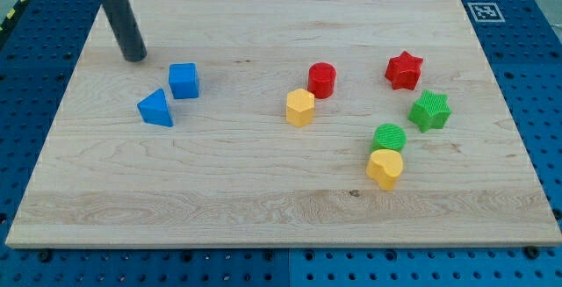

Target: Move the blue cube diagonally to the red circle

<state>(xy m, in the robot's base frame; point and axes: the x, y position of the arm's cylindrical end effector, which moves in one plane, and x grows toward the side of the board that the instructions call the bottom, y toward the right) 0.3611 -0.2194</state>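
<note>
My tip (134,57) on surface (263,199) near view's top-left — just up-left of blue cube (183,81), close but apart. No fingers on this rig, only bare rod, nothing held. Red circle (322,80) well apart to cube's right, about level. Judgement: tip sits on cube's far side from target — push rightward suits. Blue triangle (155,109) just down-left of cube.

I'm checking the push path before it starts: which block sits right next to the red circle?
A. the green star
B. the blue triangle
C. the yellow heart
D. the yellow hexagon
D: the yellow hexagon sits just below-left of the red circle, nearly touching it, while the other blocks lie farther off.
</note>
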